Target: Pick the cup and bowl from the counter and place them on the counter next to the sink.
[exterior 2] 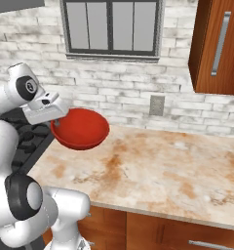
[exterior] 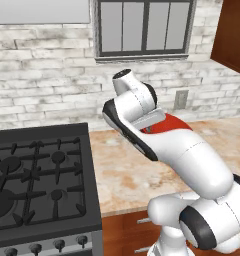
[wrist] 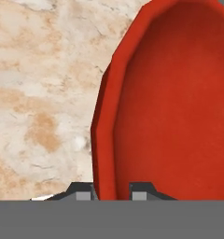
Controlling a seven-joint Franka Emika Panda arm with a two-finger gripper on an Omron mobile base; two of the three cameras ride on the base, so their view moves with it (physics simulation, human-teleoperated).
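The glossy red bowl (exterior 2: 82, 128) hangs tilted a little above the left end of the beige counter (exterior 2: 163, 166), close to the stove. My gripper (exterior 2: 57, 121) is shut on its left rim. In the hand view the bowl (wrist: 174, 102) takes up the right side, and its rim passes between the two fingertips of the gripper (wrist: 111, 192), with marbled counter (wrist: 39, 93) beyond. From the left base view my arm covers most of the bowl (exterior: 178, 123), leaving a red sliver. The cup and the sink are out of view.
A black gas stove (exterior: 37, 175) borders the counter on the left. A brick wall with a window (exterior 2: 111, 27) and an outlet (exterior 2: 156, 105) runs behind. A wooden upper cabinet (exterior 2: 219, 44) hangs at the right. The counter stretches bare to the right.
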